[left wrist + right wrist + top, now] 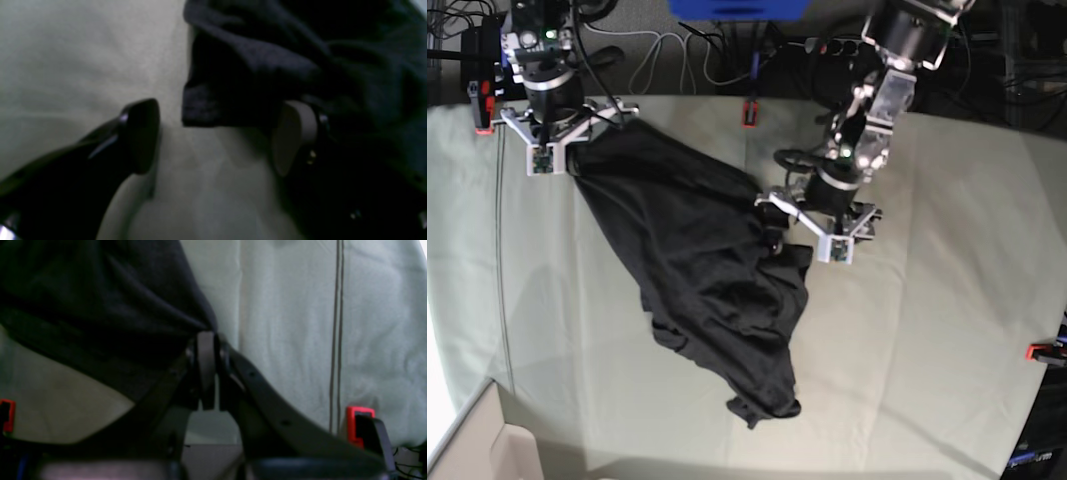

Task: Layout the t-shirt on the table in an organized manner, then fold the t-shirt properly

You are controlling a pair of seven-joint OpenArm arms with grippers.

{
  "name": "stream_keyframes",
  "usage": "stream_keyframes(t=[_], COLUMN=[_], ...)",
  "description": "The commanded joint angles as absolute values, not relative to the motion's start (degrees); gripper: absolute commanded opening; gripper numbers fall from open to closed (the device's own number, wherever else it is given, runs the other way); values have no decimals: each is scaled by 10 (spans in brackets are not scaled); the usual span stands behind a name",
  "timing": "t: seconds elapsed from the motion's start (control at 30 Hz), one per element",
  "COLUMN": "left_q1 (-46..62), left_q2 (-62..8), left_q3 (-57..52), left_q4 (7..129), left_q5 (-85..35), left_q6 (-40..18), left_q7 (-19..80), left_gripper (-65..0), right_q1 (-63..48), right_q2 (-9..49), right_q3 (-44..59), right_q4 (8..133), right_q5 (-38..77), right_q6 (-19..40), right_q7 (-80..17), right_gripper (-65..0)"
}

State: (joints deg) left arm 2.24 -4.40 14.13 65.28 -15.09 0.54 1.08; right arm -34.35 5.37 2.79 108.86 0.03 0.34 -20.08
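We judge the t-shirt [702,290], lying bunched across the table [947,340], soft, light and limp, best taken at a hem corner: our right gripper [208,340] pinches one edge, while our left gripper [217,133] stands spread beside another.

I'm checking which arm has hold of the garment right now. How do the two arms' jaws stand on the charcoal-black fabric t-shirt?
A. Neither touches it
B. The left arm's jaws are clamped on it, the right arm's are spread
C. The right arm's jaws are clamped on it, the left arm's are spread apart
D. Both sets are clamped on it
C: the right gripper pinches the charcoal-black fabric t-shirt at its edge, while the left gripper stands spread with pale table cloth showing between.
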Motion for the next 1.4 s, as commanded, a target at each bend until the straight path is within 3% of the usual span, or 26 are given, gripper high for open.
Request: stream_keyframes(t=[0.0,0.57,0.67,0.83,0.9,1.13,1.37], left_q1=[28,-32,-42,-63,-70,-26,44], left_q2=[-51,-20,-12,5,5,-4,-63], left_q3=[141,106,106,106,106,102,65], left_q4=[673,560,540,472,454,555,704], left_q5=[-151,-152,-151,-151,-151,-151,-151], left_q6=[2,-2,-2,-2,-2,0,2], left_q7=[-3,-1,-1,-3,-2,0,0], left_gripper=[-144,-152,-267,-583,-650,-649,-649], right_q1=[-346,-334,-334,-334,-334,-327,-312], right_q2=[63,73,76,76,76,84,83], right_q3=[30,30,30,30,30,30,24], right_q4=[1100,1099,1099,1099,1099,1099,1101], right_q5=[-1,-1,-1,-1,-1,-1,0], right_q6=[0,0,0,0,0,0,0], right_q7=[-186,-187,-187,-187,-187,-187,-185], right_gripper=[-650,-650,-650,-650,-650,-650,-650])
